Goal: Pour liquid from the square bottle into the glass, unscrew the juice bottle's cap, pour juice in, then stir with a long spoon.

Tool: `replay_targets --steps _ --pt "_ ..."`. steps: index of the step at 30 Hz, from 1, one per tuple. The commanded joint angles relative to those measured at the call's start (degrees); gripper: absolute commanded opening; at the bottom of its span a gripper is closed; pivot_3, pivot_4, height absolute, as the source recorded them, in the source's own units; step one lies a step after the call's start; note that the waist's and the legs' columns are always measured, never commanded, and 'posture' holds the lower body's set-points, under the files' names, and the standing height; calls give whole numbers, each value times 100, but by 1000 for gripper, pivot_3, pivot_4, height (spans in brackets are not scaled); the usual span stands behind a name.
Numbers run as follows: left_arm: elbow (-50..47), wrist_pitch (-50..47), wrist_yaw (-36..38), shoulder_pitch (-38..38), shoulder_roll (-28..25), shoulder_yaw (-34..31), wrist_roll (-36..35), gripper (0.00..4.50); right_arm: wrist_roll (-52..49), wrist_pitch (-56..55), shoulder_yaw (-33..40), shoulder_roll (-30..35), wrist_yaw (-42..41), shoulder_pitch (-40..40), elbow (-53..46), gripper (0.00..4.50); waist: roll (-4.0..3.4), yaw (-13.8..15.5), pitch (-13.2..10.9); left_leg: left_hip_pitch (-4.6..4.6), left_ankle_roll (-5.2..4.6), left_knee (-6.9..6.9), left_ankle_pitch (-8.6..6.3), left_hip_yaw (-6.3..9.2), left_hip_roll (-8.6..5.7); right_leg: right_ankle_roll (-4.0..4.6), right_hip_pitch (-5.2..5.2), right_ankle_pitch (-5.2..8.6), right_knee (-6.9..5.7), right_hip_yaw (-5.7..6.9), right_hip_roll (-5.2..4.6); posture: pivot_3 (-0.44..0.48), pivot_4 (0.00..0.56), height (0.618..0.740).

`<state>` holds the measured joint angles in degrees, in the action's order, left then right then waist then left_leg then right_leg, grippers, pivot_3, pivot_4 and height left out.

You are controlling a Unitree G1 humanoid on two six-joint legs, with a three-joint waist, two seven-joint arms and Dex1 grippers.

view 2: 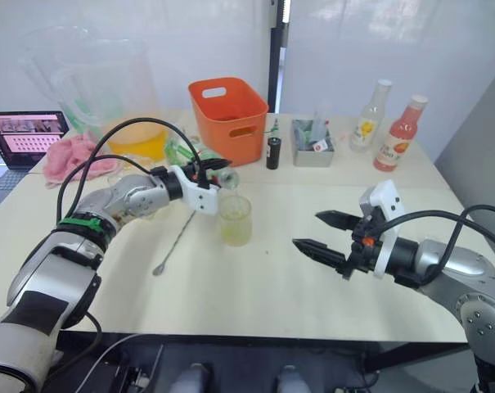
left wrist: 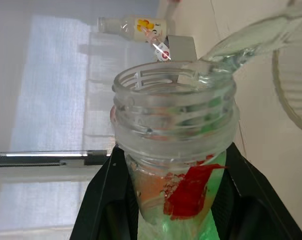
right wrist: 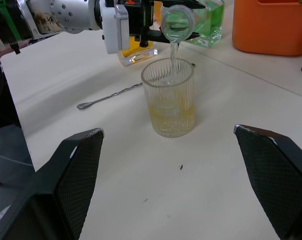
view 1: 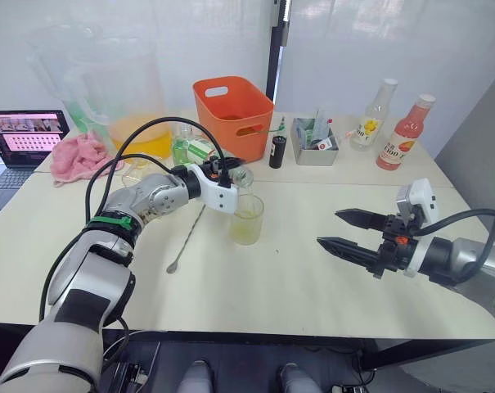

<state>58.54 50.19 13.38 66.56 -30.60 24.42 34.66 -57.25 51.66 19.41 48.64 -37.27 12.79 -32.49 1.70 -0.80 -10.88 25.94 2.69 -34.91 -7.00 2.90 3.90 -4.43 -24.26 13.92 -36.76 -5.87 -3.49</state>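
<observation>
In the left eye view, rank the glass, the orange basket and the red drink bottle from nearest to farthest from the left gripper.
From the left gripper, which holds the tipped juice bottle:
1. The glass, just below the gripper, under the bottle's mouth.
2. The orange basket, behind it toward the table's back.
3. The red drink bottle, far off at the back on the robot's right.

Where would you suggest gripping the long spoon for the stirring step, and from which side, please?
Probably mid-stem, from straight above: the long spoon lies flat on the table, its thin twisted stem clear of the glass. The open right gripper is free; the left gripper holds the juice bottle.
</observation>
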Motion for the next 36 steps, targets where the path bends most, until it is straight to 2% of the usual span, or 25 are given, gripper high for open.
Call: replay_targets --steps 1,9,11,14,18,22,24,26,29,33,36 --pt "-125 -180 642 -21 51 -443 -829 1280 28 -152 93 103 -51 104 -62 4418 0 -4 0 0 0 0 0 0 0 2 0 -1 -1 0 0 0 150 738" --pt "-681 -901 1756 -240 237 -1006 -1982 1280 100 -154 -11 159 -189 288 82 4418 0 -16 0 -3 -1 -2 1 2 0 12 1 -7 -7 0 0 0 150 738" --pt "-1158 -1640 2119 -319 303 -1419 -2688 1280 127 -175 -115 179 -308 453 208 4418 0 -17 0 -2 0 -4 1 2 -1 15 2 -9 -6 0 0 0 150 738" --pt "-1840 -2503 2304 -474 306 -1775 -3136 1280 161 -188 -214 180 -427 632 358 4418 0 -22 0 -1 -1 -6 1 4 0 22 1 -13 -9 0 1 0 150 738" --pt "-3752 -4712 2533 -1085 222 -2395 -4220 1280 470 -439 -511 124 -723 1068 813 4418 -1 -99 0 -5 -1 -5 1 6 0 22 2 -14 -14 0 1 0 150 738" --pt "-5522 -6632 2433 -1640 38 -2871 -5067 1280 769 -668 -835 92 -1114 1489 1314 4418 -1 -169 0 -12 -1 -6 1 8 1 22 3 -13 -25 0 2 0 150 738" --pt "-6132 -7282 2367 -1866 -101 -3084 -5349 1280 892 -742 -982 74 -1320 1664 1517 4418 -1 -189 0 -12 -1 -7 1 8 0 21 3 -13 -26 0 2 0 150 738" --pt "-6486 -7628 2314 -2015 -213 -3199 -5462 1280 981 -780 -1061 52 -1466 1774 1647 4418 -1 -185 0 -13 -1 -7 1 8 0 19 3 -12 -26 0 2 0 150 738" --pt "-7314 -8498 2319 -2682 -600 -3696 -5970 1280 1133 -856 -1243 39 -1801 2015 1971 4418 -1 -223 0 -22 -1 -4 1 5 1 15 8 -8 -26 -1 2 0 150 738" --pt "-8092 -9383 2176 -3553 -918 -4591 -6689 1280 1243 -991 -1309 77 -2249 2069 2197 4418 -1 -251 0 -34 -1 4 1 5 3 12 11 2 -27 -1 2 0 150 738" --pt "-8444 -9642 2154 -4178 -992 -5380 -7175 1280 1379 -1206 -1383 69 -2559 2043 2275 4418 0 -218 0 -31 -1 -2 1 6 3 4 13 7 -26 0 2 0 150 738"
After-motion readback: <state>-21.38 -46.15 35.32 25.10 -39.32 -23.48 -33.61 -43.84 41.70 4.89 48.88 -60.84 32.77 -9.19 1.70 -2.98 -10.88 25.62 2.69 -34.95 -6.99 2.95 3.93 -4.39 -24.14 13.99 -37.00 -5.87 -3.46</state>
